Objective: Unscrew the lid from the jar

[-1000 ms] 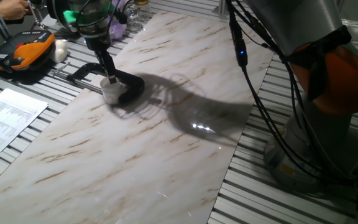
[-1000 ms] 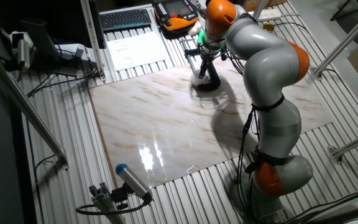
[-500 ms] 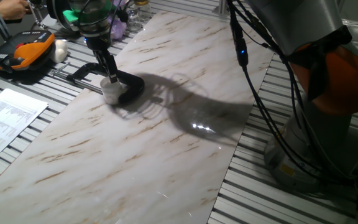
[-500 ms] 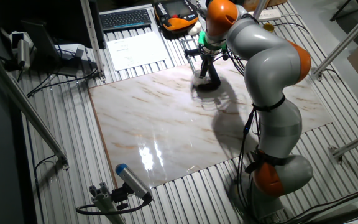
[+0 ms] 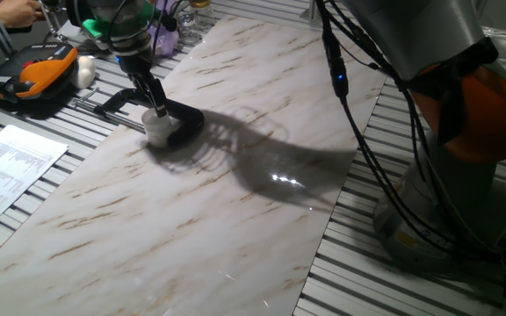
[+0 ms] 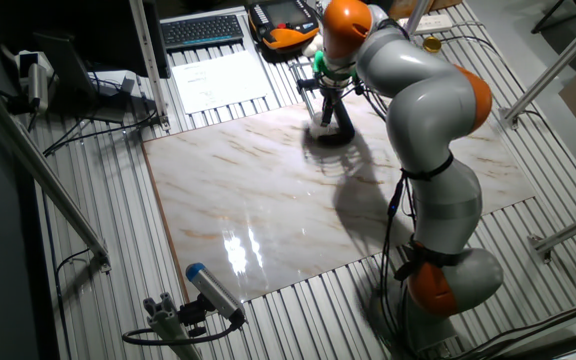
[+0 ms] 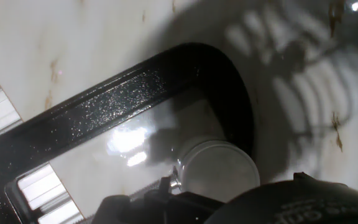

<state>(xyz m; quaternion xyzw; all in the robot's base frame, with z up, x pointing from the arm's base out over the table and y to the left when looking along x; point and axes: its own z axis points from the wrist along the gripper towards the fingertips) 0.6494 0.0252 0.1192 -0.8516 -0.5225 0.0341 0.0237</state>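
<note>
Evidently the jar stands upright near the far left edge of the marble desk, pinched in the mouth of a black clamp that lies flat across the desk edge. Its lid shows in the hand view as a pale round disc, seemingly on the jar and not yet off. To do this step well, I judge the fingers should close squarely on the lid rim alone, well clear of the clamp's curved arm, and turn about the jar's own axis without pushing sideways, since a skewed grip could slip on the smooth cap or twist the jar in the clamp. The hand sits directly above the jar, its dark fingers reaching down to the lid; in the other fixed view the hand hides most of the jar. Whether the fingers are clenched on the lid or merely beside it, I cannot tell.
</note>
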